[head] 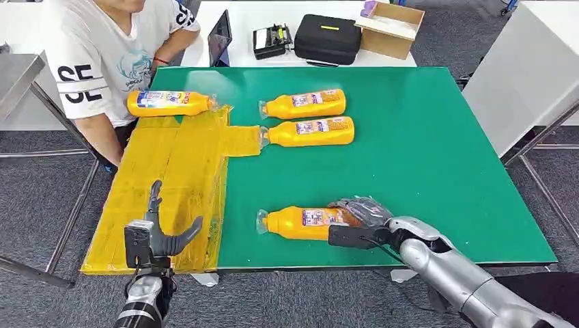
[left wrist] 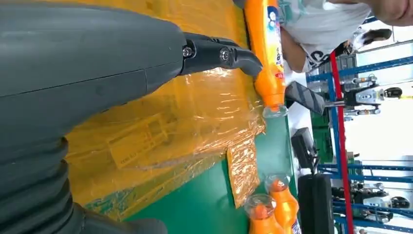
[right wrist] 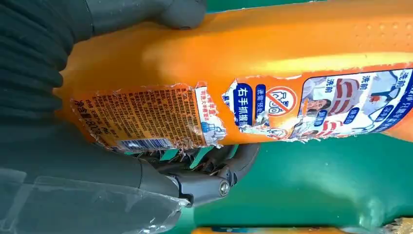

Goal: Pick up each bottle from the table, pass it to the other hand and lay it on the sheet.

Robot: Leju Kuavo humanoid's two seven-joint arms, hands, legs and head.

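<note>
My right hand (head: 360, 217) is wrapped around the base end of the nearest bottle (head: 304, 223), which lies on its side on the green table (head: 423, 157) close to the front edge, its clear cap pointing toward my left. From the right wrist camera I see my thumb (right wrist: 182, 12) lying on one side of the orange body and my darker fingers (right wrist: 214, 168) curled under the other side, against the torn label (so the bottle is gripped, though it appears still to rest on the table).

My left hand (head: 158, 236) holds nothing. It hovers over the near end of the yellow sheet (head: 171, 178), fingers apart and pointing away from me, thumb stuck out to the side.

The sheet covers the left part of the table, with a short strip reaching right toward the middle. One bottle (head: 171, 103) lies on its side at the far end of the sheet, its cap pointing right. Two more bottles lie side by side on the green surface just beyond that strip, caps pointing left: the farther one (head: 305, 104) and the one closer to me (head: 311, 132), whose cap is right at the strip's end.

A person in a white shirt (head: 102, 55) sits at the far left corner of the table, one arm hanging down beside the sheet. Behind the green table, on a white table, stand a black case (head: 328, 37) and an open cardboard box (head: 390, 29).
</note>
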